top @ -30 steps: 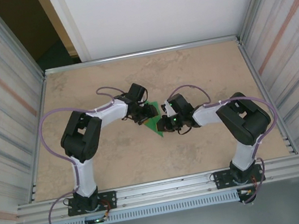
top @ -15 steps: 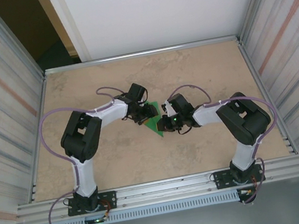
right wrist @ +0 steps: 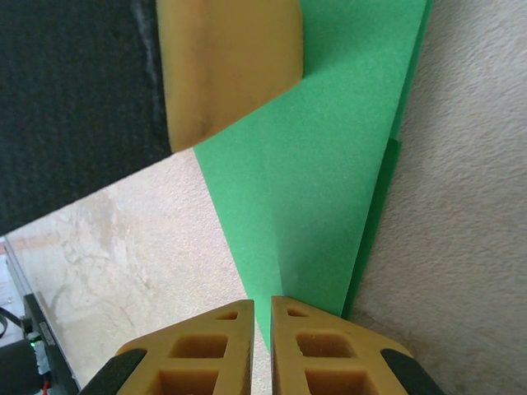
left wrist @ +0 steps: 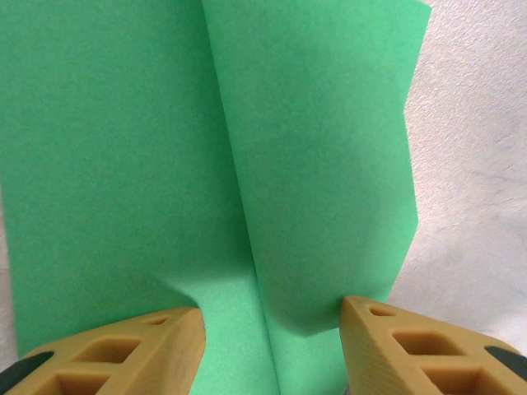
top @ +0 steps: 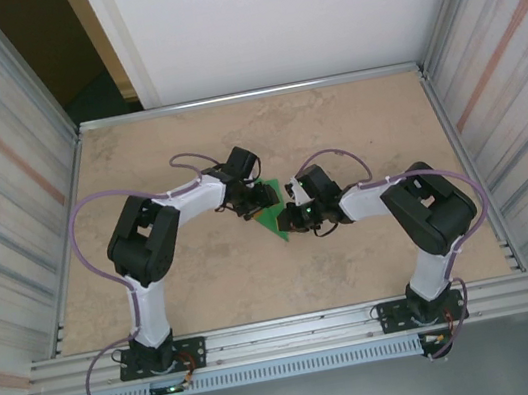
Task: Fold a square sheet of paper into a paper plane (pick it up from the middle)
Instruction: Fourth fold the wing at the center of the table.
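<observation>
At table centre, top external view: both arms reach inward over the tan table and meet at the green paper. The left gripper is over its far-left part and the right gripper is at its near-right side. Both wrists hide most of the sheet, leaving small green slivers. The shape and folds are unreadable here, and the fingers are too small to judge.

Left wrist view: the green paper lies flat, cut off at the top and left frame edges. A long crease runs top to bottom, with a folded flap lapping on its right side. The flap's lower corner ends between the tan fingers. The left gripper is half open, with one finger at each side of the crease. Whether the tips press on the paper is cut off by the frame bottom.

Right wrist view: the paper tapers to a point. A second layer peeks out along its right edge. The right gripper has its fingers pressed nearly together, and the paper's point runs beneath them, not pinched between them. Any contact is hidden. One tan finger of the left gripper sits on the paper's wide end, blurred.
</observation>
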